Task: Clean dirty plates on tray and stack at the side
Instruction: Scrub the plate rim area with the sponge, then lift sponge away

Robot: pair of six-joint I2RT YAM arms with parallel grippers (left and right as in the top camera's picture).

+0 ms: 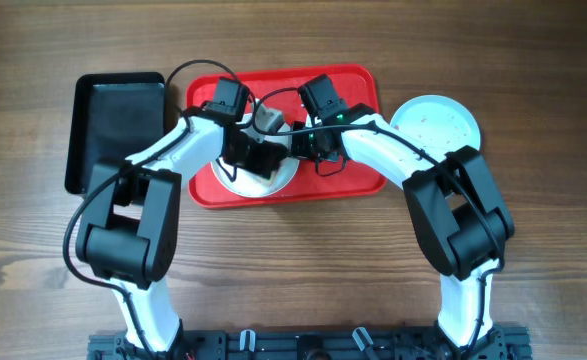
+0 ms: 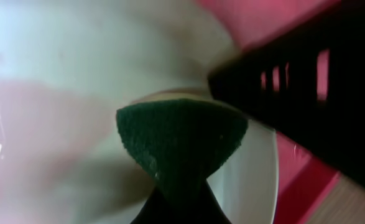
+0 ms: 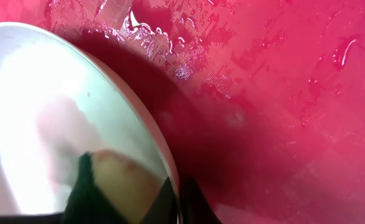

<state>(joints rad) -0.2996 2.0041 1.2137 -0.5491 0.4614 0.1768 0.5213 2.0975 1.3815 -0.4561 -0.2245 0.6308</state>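
Looking down on a wooden surface point(image 1: 533, 60) carrying a red tray point(image 1: 358, 90) in the middle and a smaller black tray point(image 1: 118, 130) near its left side, standing apart from it. Finding one white plate point(image 1: 285, 178) inside the red tray, toward the near rim and left of centre, mostly covered by the two arms meeting above it. Seeing a second plate point(image 1: 435, 125) lying flat on the surface just beside the red tray's right rim, outside both trays.

Catching the left pincer point(image 2: 181, 202) squeezed together on a green sponge point(image 2: 182, 140), holding it in front of the white plate's face; too blurred to tell whether touching. Catching the right pincer point(image 3: 142, 199) clamped on the rim of the white plate, one finger on each side of the edge. Noticing a dark shadow falling from that rim onto the tray floor. Noting water drops point(image 3: 170, 37) glistening on the red floor just beyond the plate.
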